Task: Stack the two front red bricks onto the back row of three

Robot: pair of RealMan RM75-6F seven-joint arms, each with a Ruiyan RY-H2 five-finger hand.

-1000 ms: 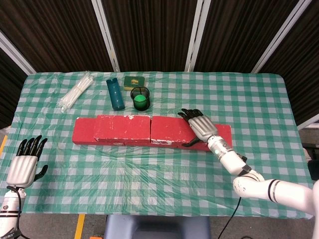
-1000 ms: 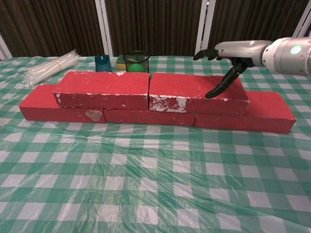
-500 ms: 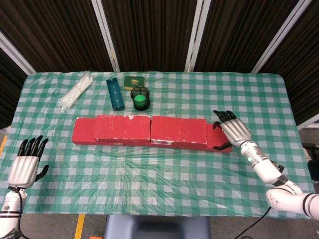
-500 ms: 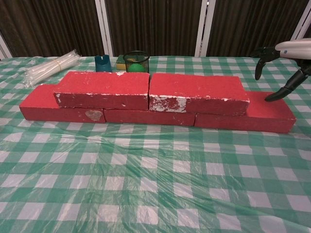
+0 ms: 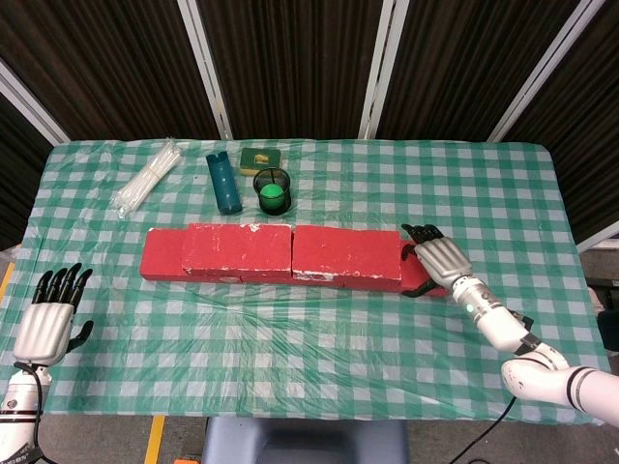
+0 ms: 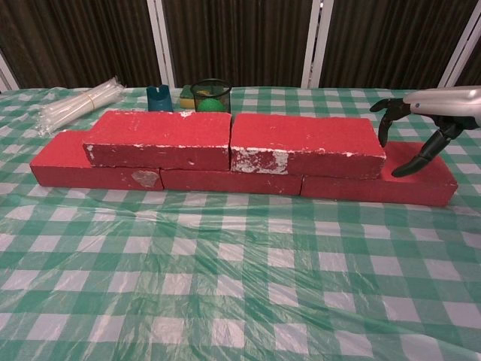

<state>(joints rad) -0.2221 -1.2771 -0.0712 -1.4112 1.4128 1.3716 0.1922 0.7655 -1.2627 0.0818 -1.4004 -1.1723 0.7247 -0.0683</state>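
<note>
Two red bricks, a left one and a right one, lie end to end on top of a row of red bricks. The head view shows the same left top brick and right top brick. My right hand hovers open over the bottom row's exposed right end, just right of the right top brick; the chest view shows this right hand holding nothing. My left hand rests open near the table's front left edge, far from the bricks.
Behind the bricks stand a black mesh cup with a green object inside, a teal tube, a small green-yellow box and a bundle of clear straws. A green checked cloth under clear plastic covers the table.
My right hand left the right top brick, swung out to the right, then came back a little toward the brick's right end. The bricks and my left hand stayed still.
</note>
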